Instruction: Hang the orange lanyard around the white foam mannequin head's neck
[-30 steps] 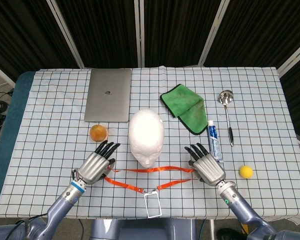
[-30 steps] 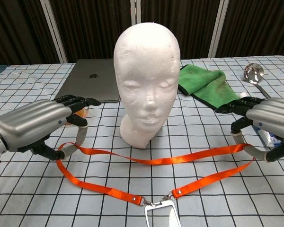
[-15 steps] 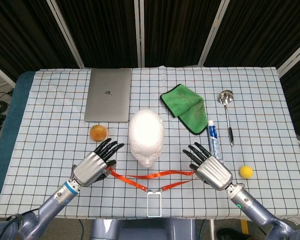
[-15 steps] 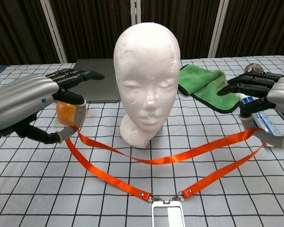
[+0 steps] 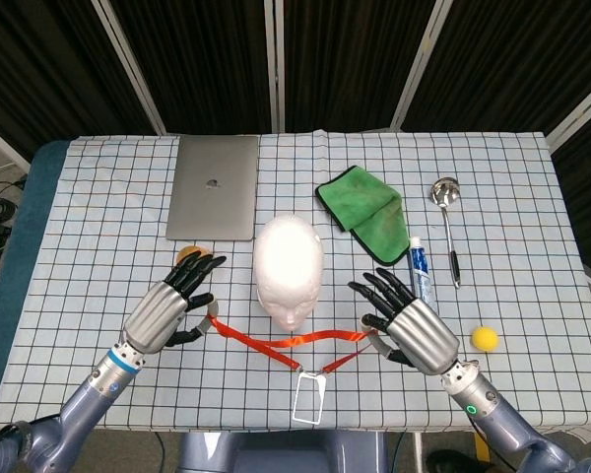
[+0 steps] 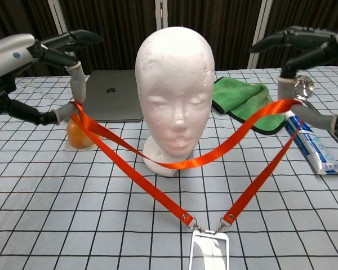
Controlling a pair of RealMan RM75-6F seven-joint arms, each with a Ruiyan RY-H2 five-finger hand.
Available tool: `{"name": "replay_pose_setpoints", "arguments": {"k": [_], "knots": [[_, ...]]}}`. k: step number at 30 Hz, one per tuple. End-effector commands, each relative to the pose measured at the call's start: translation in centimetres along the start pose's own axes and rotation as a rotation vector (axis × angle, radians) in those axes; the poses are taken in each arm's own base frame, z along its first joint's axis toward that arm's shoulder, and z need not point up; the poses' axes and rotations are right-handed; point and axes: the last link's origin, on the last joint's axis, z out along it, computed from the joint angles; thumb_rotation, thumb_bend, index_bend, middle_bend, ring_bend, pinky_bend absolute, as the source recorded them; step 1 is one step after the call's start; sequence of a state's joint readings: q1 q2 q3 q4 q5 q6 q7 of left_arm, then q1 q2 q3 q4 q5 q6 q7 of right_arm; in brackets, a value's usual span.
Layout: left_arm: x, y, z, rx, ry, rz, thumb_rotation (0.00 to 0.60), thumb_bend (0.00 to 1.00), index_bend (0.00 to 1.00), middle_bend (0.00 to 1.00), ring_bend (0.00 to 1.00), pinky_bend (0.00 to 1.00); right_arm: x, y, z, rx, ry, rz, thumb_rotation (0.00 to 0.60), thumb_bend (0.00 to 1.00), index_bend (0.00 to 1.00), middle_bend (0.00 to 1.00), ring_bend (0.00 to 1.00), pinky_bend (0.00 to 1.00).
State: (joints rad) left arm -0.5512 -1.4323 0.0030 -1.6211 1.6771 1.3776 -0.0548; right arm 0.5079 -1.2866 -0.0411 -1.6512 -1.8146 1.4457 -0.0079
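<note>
The white foam mannequin head (image 5: 289,266) stands upright mid-table, facing me (image 6: 176,95). The orange lanyard (image 6: 183,163) hangs as a raised loop between my hands. Its upper strand sags across the front of the neck base, and the lower strands meet at a clear badge holder (image 6: 209,252) near the table's front edge. My left hand (image 5: 167,313) is lifted left of the head, with the strap hooked over its thumb (image 6: 76,76). My right hand (image 5: 414,330) is lifted on the right and carries the strap (image 5: 295,342) the same way, fingers spread.
A closed laptop (image 5: 214,200) lies behind the head, with a green cloth (image 5: 360,209) to its right. An orange (image 6: 79,135) sits under my left hand. A toothpaste tube (image 5: 423,276), a ladle (image 5: 445,192) and a yellow ball (image 5: 485,339) lie on the right.
Both hands have risen from the table with the lanyard. The loop is now up in the air, and the badge holder has stayed near the front edge.
</note>
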Motion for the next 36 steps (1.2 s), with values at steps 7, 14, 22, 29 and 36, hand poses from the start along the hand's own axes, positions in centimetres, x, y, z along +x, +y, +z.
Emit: {"name": "replay_pose_setpoints", "arguments": {"k": [7, 14, 22, 29, 36], "knots": [[4.0, 0.3, 0.7, 0.147, -0.037, -0.157, 0.6, 0.46, 0.71, 0.0, 0.0, 0.0, 3.9, -2.5, 2.5, -0.028, 0.103, 0.207, 0.6, 0.49, 0.7, 0.12, 0.0, 0.0], [6.2, 0.5, 1.7, 0.202, -0.058, -0.193, 0.6, 0.46, 0.71, 0.0, 0.0, 0.0, 5.8, -3.4, 4.0, -0.06, 0.146, 0.276, 0.6, 0.49, 0.7, 0.12, 0.0, 0.0], [7.7, -0.5, 4.9, 0.268, -0.067, -0.218, 0.6, 0.45, 0.7, 0.0, 0.0, 0.0, 7.6, -2.3, 6.4, -0.178, 0.159, 0.372, 0.6, 0.49, 0.7, 0.11, 0.0, 0.0], [8.6, -0.9, 7.4, 0.322, -0.062, -0.235, 0.6, 0.46, 0.7, 0.0, 0.0, 0.0, 9.3, -1.6, 8.4, -0.256, 0.182, 0.476, 0.6, 0.49, 0.7, 0.11, 0.0, 0.0], [9.4, -2.1, 8.0, 0.387, -0.045, -0.224, 0.6, 0.47, 0.7, 0.0, 0.0, 0.0, 10.5, -0.6, 9.6, -0.309, 0.207, 0.602, 0.6, 0.49, 0.7, 0.11, 0.0, 0.0]]}}
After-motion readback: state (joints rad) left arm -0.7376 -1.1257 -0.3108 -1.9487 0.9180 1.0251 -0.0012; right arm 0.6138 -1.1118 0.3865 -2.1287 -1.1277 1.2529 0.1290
